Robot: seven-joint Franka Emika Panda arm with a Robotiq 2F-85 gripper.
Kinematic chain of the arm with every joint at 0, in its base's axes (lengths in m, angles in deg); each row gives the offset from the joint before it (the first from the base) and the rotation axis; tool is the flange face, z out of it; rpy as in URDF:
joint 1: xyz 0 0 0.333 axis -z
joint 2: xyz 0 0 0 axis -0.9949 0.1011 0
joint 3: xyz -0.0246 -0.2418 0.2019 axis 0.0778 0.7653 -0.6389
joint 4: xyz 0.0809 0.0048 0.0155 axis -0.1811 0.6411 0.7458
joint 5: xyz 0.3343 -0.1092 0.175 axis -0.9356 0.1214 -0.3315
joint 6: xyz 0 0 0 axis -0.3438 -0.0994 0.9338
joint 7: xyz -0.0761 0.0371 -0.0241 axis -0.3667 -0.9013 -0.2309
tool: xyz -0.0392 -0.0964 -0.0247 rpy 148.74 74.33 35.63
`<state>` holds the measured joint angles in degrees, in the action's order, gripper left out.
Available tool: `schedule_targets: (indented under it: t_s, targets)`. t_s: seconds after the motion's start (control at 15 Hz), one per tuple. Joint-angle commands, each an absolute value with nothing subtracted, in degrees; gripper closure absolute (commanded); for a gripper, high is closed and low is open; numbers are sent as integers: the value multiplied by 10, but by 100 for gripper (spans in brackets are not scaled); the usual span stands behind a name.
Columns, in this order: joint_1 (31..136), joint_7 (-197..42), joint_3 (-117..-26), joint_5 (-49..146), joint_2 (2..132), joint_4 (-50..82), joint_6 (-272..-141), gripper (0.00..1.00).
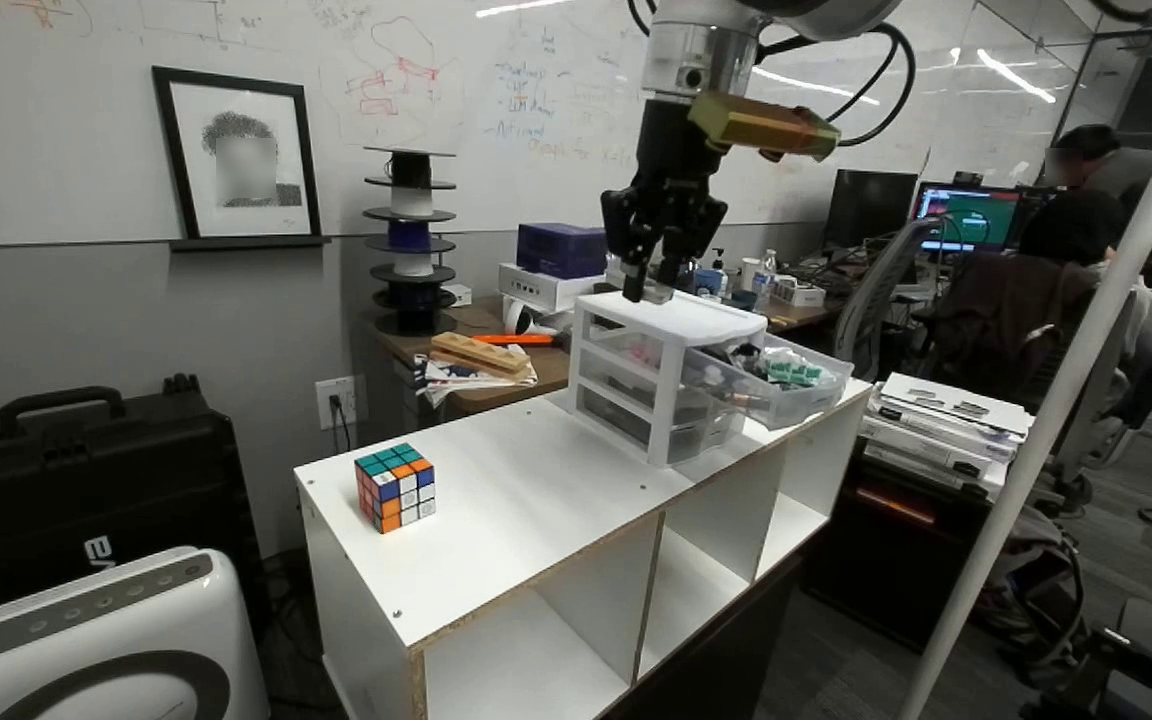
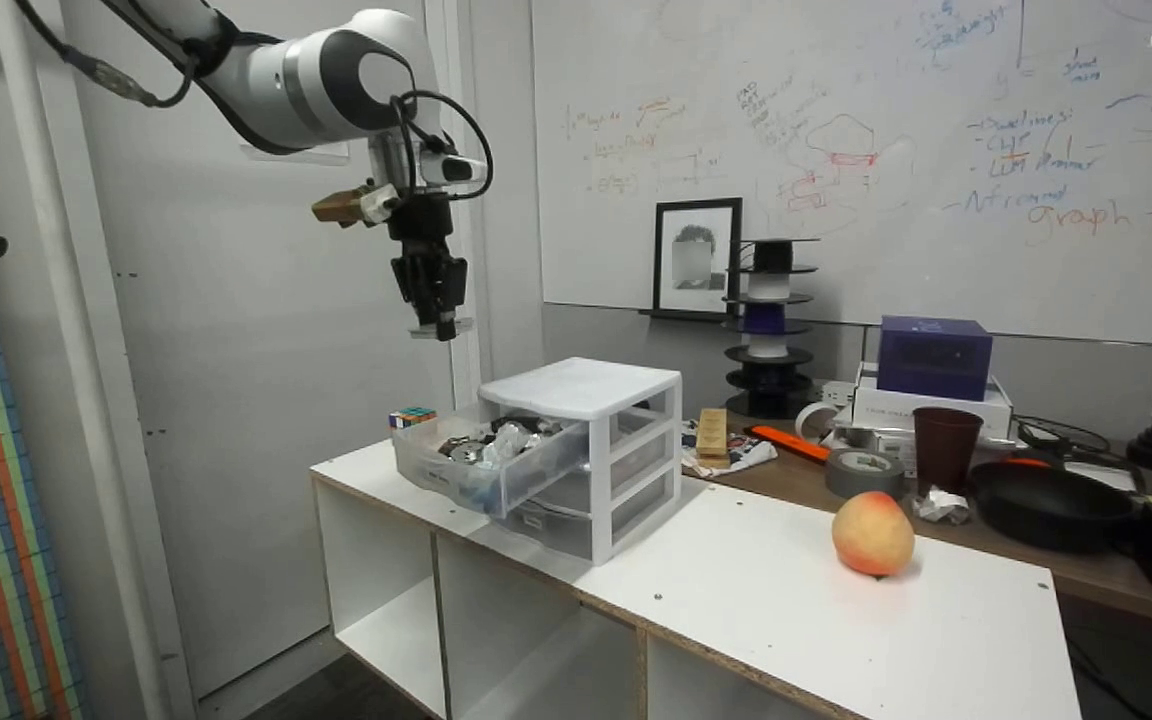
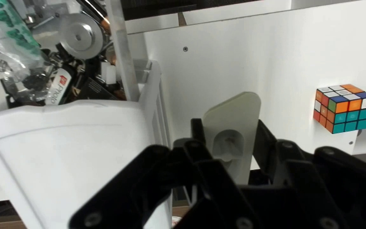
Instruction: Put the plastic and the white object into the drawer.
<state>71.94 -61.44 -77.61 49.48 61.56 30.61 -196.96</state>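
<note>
My gripper (image 1: pixel 650 286) is shut on the white object (image 3: pixel 245 106), a flat whitish-grey elongated piece with a rounded recess. In the wrist view it sits between both fingers, its rounded end sticking out past them. It also shows at the fingertips in an exterior view (image 2: pixel 426 331). The gripper is high up, to one side of the translucent white three-drawer chest (image 2: pixel 576 385). The chest's top drawer (image 1: pixel 816 403) is pulled out and full of small parts. A clear plastic bag with green contents (image 3: pixel 10 35) lies in this drawer; it also shows in an exterior view (image 1: pixel 794 370).
The chest stands on a white shelf unit (image 1: pixel 506 470). A puzzle cube (image 1: pixel 395 487) stands near one end of the shelf top, a peach (image 2: pixel 872 534) near the opposite end. A cluttered desk (image 2: pixel 816 480) with spools, boxes and tape runs behind, below a whiteboard wall.
</note>
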Motion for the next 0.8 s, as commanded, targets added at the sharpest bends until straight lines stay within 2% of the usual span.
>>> schedule_targets:
  t_s: [0.0,0.73]
  targets:
    - [741,-627,-786,489,519,396,-1972,74]
    - [825,-618,-761,484,467,516,-1987,74]
